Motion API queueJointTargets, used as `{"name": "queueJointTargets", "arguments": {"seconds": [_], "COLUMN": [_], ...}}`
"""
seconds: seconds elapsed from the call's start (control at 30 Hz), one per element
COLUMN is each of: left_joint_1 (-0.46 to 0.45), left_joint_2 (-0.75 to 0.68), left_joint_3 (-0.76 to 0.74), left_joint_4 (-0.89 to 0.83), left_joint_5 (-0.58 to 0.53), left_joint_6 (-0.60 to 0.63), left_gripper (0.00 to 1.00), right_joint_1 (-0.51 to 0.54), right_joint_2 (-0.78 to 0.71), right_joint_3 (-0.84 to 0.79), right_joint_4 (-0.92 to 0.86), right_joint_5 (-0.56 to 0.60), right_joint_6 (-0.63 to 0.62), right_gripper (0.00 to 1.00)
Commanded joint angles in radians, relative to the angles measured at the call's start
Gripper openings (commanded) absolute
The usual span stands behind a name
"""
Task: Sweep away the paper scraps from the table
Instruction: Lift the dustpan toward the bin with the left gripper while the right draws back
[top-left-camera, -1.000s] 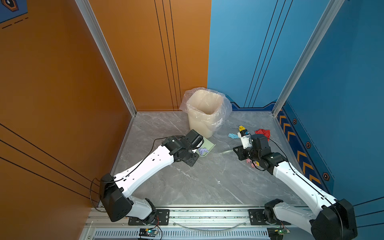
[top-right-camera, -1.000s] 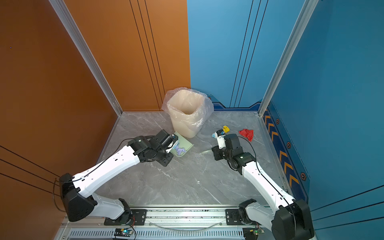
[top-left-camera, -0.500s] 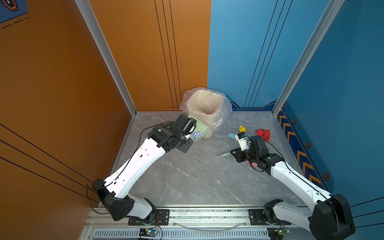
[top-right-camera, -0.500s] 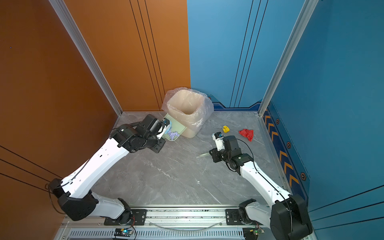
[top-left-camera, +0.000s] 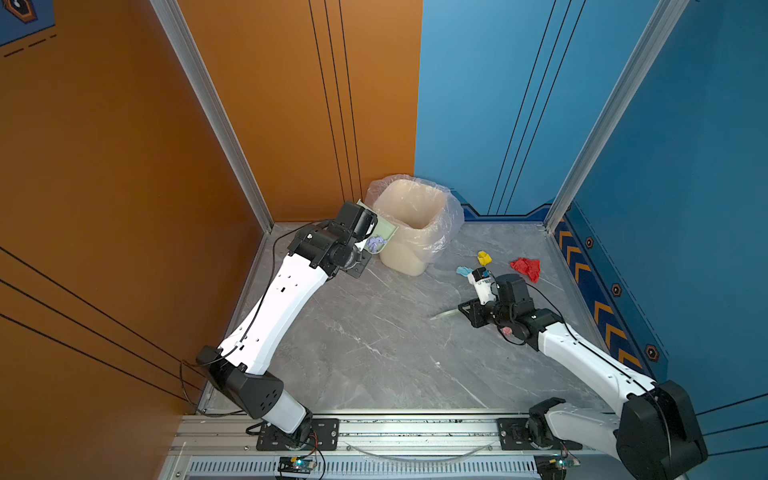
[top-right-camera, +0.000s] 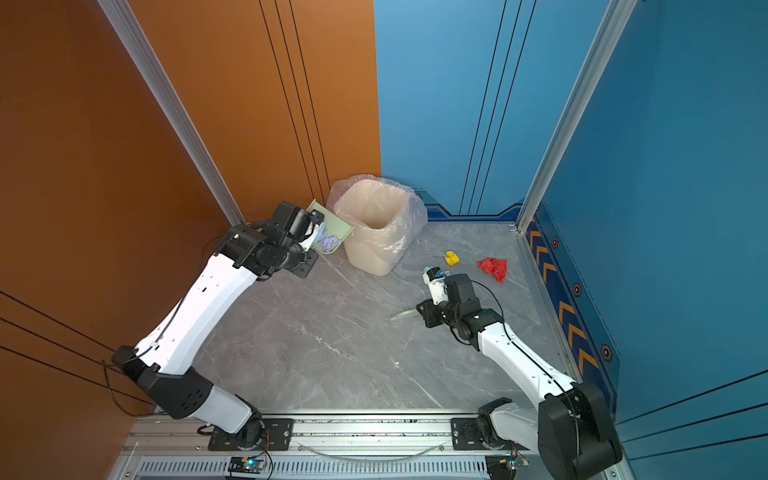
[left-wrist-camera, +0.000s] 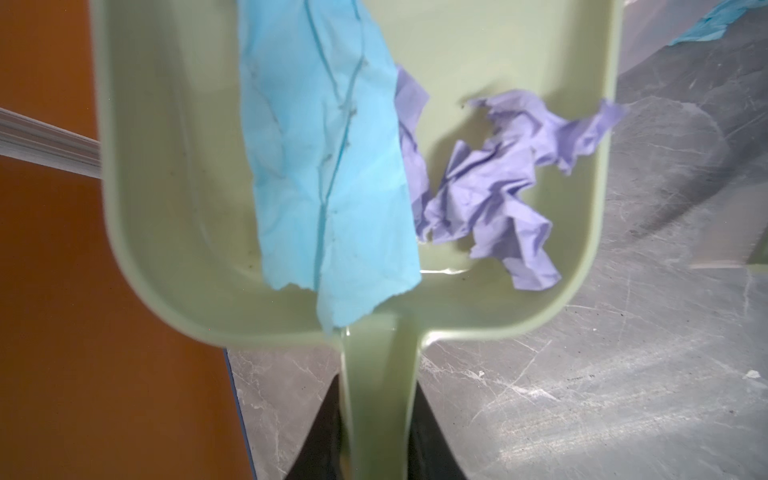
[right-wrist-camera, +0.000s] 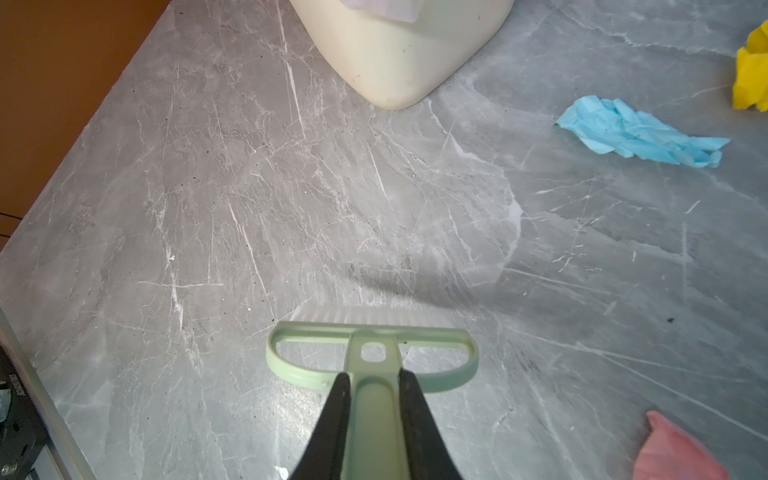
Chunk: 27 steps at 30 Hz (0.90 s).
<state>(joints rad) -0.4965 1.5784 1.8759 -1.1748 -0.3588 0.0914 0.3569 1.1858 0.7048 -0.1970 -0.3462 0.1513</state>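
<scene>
Step in hand, by judgement: emptying the dustpan (top-left-camera: 388, 232) into the bin (top-left-camera: 405, 259).

1. Check the grip. The left jaws are closed tight on the dustpan's handle. The right jaws are closed tight on the handle of the brush (right-wrist-camera: 370, 353), which is low at the counter (top-left-camera: 374, 353), right of its middle. Whether the bristles touch cannot be told.
2. Check the load. The pan carries a lilac scrap (left-wrist-camera: 490, 195) and a light blue strip (left-wrist-camera: 328, 166). The lilac one lies toward the handle end, so the pan appears tilted lip-up and holds them.
3. Position before tipping. The pan is lifted off the counter, just beside the bin's left rim, near the far edge. Whether its lip clears the rim cannot be told. Bring the lip over the opening first, then roll the wrist so the lip drops. Tip slowly, because the strip looks light and flat and may cling or flutter outside.
4. Do not press the pan on the clear liner (top-left-camera: 451, 216). The bin looks light and may shift.
5. Work left: a yellow scrap (top-left-camera: 483, 258), a light blue scrap (right-wrist-camera: 636, 133) and a red scrap (top-left-camera: 526, 268) lie toward the far right corner. A pink scrap (right-wrist-camera: 673, 449) lies by the right arm (top-left-camera: 582, 357).
</scene>
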Motion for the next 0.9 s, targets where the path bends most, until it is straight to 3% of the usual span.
{"name": "queueJointTargets", "arguments": {"seconds": [0.0, 0.47, 0.87], "left_joint_1": [0.054, 0.185, 0.159], "left_joint_2": [0.044, 0.320, 0.560], "left_joint_3": [0.069, 0.481, 0.789], "left_joint_4": [-0.009, -0.007, 0.009], "left_joint_5": [0.018, 0.008, -0.052], "left_joint_6": [0.052, 0.149, 0.257], "left_gripper": [0.00, 0.00, 0.00], "right_joint_1": [-0.006, -0.005, -0.004], "right_joint_2": [0.004, -0.025, -0.075], "right_joint_3": [-0.009, -0.002, -0.036], "right_joint_4": [0.024, -0.012, -0.022], "right_joint_5": [-0.014, 0.001, 0.036], "right_joint_6": [0.010, 0.004, 0.027], "right_gripper": [0.00, 0.00, 0.00]}}
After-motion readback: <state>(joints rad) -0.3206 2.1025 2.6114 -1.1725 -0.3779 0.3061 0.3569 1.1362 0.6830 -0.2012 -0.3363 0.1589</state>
